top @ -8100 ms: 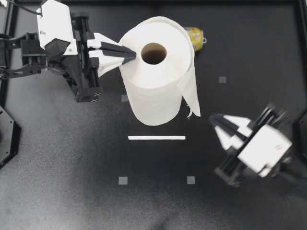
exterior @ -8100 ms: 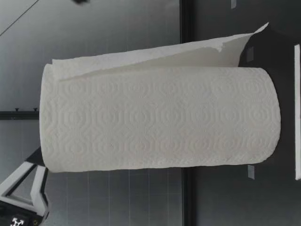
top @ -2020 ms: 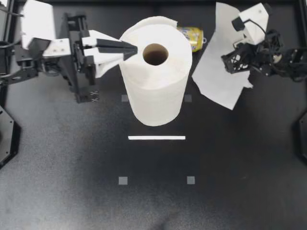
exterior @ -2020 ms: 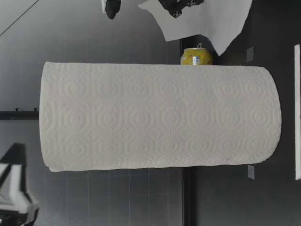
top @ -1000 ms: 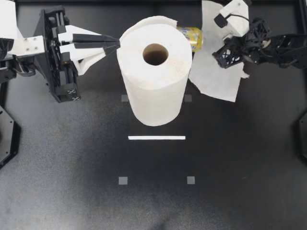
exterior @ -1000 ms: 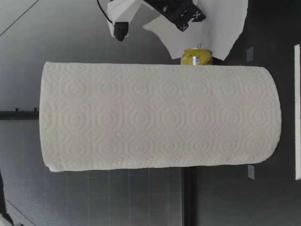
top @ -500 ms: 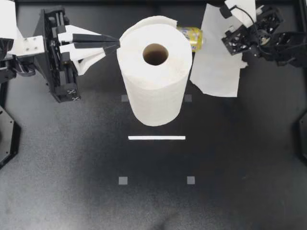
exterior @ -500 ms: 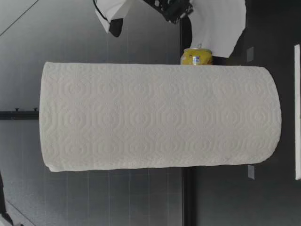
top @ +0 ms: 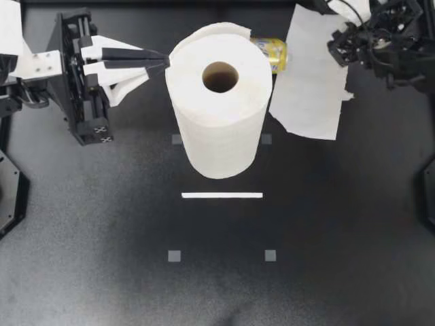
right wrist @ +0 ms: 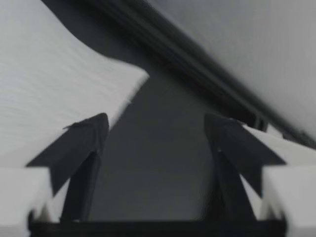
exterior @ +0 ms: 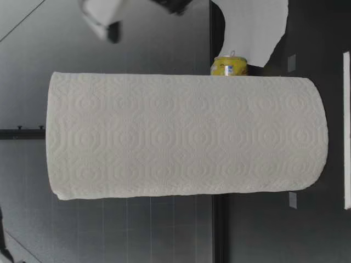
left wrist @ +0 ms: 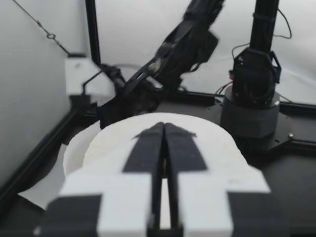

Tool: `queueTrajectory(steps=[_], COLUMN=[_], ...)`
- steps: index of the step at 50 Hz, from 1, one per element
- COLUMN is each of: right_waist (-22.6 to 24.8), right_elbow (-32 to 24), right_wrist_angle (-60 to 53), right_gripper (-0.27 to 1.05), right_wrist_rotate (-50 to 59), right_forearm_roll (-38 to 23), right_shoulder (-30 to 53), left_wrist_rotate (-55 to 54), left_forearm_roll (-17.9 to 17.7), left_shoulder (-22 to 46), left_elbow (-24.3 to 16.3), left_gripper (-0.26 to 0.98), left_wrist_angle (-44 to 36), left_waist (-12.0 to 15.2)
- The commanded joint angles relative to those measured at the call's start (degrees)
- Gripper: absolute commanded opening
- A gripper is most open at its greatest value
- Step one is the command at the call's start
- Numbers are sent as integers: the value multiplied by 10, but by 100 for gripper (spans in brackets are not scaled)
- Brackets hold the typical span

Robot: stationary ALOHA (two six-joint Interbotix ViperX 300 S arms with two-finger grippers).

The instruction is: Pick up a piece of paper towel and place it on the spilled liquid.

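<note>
In the top view my left gripper (top: 162, 62) sat in the upper left of the frame, its tips just beside the upper rim of the paper towel roll (top: 219, 102); I could not tell whether they touched it; the left wrist view showed its two fingers (left wrist: 145, 150) pressed together with nothing held, the roll's top directly ahead of them. The roll stood upright at upper centre on the black table (top: 102, 238), its core hole facing the camera; in the low view the roll (exterior: 186, 137) filled most of the scene. A white tape strip (top: 221, 195) lay on the table lower in the frame than the roll, apart from it. A yellow can (top: 272, 53) lay on its side just behind the roll, toward the upper right; the low view placed the can (exterior: 229, 66) farther from that camera than the roll. The torn sheet (top: 312, 75), the item under task, was spread in the upper right of the frame, just beside the can and the roll; in the low view the sheet (exterior: 252, 27) lay flat on the table beyond the can. My right gripper (top: 343, 46) was at the sheet's upper right edge; the right wrist view showed its fingers (right wrist: 81, 148) wide apart with nothing clamped; the sheet lay beyond one finger, a corner reaching into the gap, the other finger clear of it.
</note>
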Motion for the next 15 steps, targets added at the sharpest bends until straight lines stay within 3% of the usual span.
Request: queueTrajectory(steps=[1,15], right_waist=[34,163], right_elbow=[-11,-14], right_wrist_angle=[3,10], right_gripper=[74,69], right_wrist_rotate=[-3,-15], right_forearm_roll=[8,76], right_shoulder=[-53,-147], left_wrist_rotate=[1,1], left_forearm_roll=[2,3], left_shoulder=[-11,-23], left_elbow=[-11,-9], left_gripper=[4,4], left_wrist_angle=[-6,6], left_waist=[-2,-11])
